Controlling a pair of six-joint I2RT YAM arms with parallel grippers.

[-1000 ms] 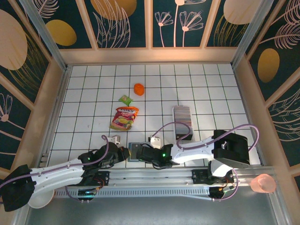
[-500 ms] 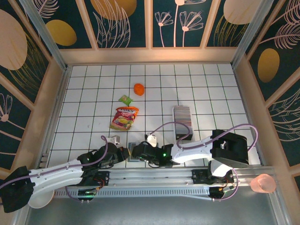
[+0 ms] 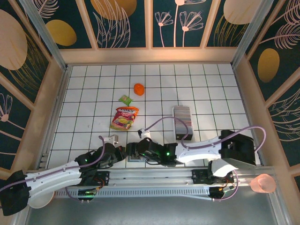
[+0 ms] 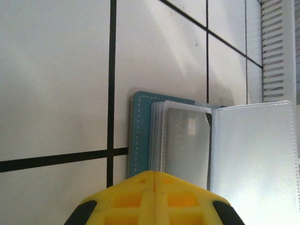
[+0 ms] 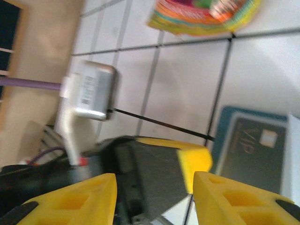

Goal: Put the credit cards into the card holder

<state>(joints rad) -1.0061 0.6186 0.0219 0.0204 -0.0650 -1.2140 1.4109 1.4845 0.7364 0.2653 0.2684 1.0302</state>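
Along the near edge of the table [image 3: 93, 93], about midway, the card holder [image 4: 140, 131] lies open between the two grippers. One chip card [image 4: 187, 140] already sits in a clear sleeve. The other credit cards [image 3: 182, 123] stand packed in a row in the white tray [image 3: 182, 108], right of the table's middle and well apart from the holder. I judge the task barely begun, with nearly the whole row left to move.

The left gripper [image 4: 152, 187] has its fingers pressed together with nothing between them, tips at the holder's left edge; whether they touch it I cannot tell. The right gripper [image 5: 152, 180] has its jaws apart and empty, above the left gripper's finger and just beside the holder.

From overhead the tray and row are plain, but the arms hide most of the holder. The left wrist view shows its fanned sleeves and an open clear flap. The right wrist view adds the snack pouch [image 5: 206, 16] beyond it.
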